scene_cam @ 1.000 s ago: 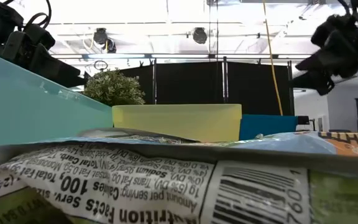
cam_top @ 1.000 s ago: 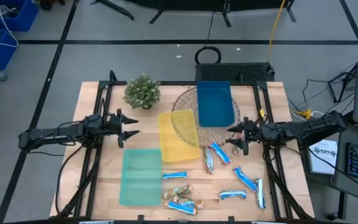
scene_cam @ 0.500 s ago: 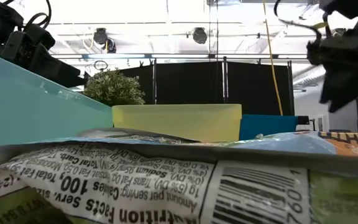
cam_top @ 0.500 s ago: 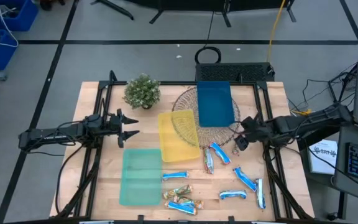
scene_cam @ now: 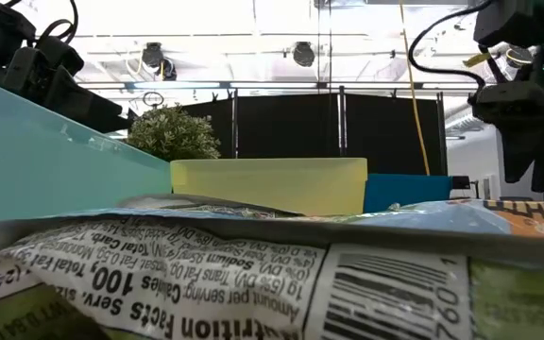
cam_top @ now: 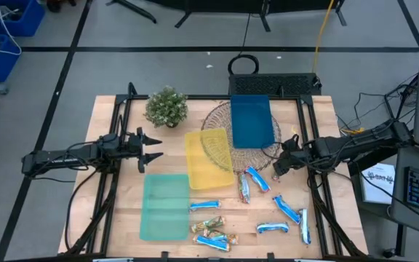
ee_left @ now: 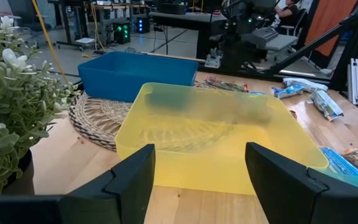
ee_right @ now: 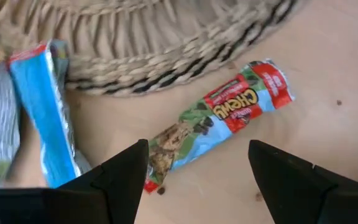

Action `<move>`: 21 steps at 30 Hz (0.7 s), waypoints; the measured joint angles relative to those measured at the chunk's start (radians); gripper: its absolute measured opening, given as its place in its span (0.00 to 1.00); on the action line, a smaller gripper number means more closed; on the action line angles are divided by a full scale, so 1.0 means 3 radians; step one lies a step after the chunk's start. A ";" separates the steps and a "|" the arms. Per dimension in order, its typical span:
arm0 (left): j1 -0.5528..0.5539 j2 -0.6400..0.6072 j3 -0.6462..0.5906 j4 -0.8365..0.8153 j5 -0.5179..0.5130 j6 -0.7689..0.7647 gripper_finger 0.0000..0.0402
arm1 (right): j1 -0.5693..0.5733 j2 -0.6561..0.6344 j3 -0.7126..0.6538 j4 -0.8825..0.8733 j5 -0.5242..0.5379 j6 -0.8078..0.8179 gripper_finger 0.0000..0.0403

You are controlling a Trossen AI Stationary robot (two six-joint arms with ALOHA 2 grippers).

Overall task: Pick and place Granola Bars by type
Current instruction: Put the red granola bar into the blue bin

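High view: the Granola Bars (cam_top: 268,207) lie scattered on the counter (cam_top: 108,218) on its right and near part, too small to read. The green tray (cam_top: 164,207), yellow tray (cam_top: 208,159) and blue tray (cam_top: 252,121) hold no bars. The left gripper (cam_top: 153,149) hangs spread beside the yellow tray. The right gripper (cam_top: 276,167), spread and holding nothing, hangs over the woven mat's (cam_top: 220,116) edge by the nearest bars.

Low view: a wrapper (scene_cam: 253,274) fills the foreground, hiding most of the counter.

Left wrist view: the yellow tray sits partly on the mat; a plant (ee_left: 11,106) is cut off at the edge.

Right wrist view: a blue-and-red bar (ee_right: 219,118) lies on the counter between the spread fingers (ee_right: 120,180), just beside the mat; blue-and-white bars (ee_right: 39,106) are blurred.
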 joint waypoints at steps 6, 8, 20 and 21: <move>0.0000 0.0000 0.0000 0.0000 -0.0001 -0.0001 0.64 | -0.0035 0.0237 -0.0028 0.0007 0.0091 0.0296 0.66; -0.0001 0.0000 0.0000 0.0000 0.0001 -0.0001 0.64 | -0.0036 0.0333 -0.0028 0.0039 0.0093 0.0368 0.66; 0.0000 0.0000 0.0000 0.0000 0.0000 0.0019 0.64 | -0.0036 0.0871 -0.0029 0.0608 0.0097 0.0575 0.66; -0.0001 -0.0001 0.0000 0.0000 -0.0001 0.0019 0.64 | -0.0036 0.0906 -0.0029 0.0599 0.0094 0.0604 0.66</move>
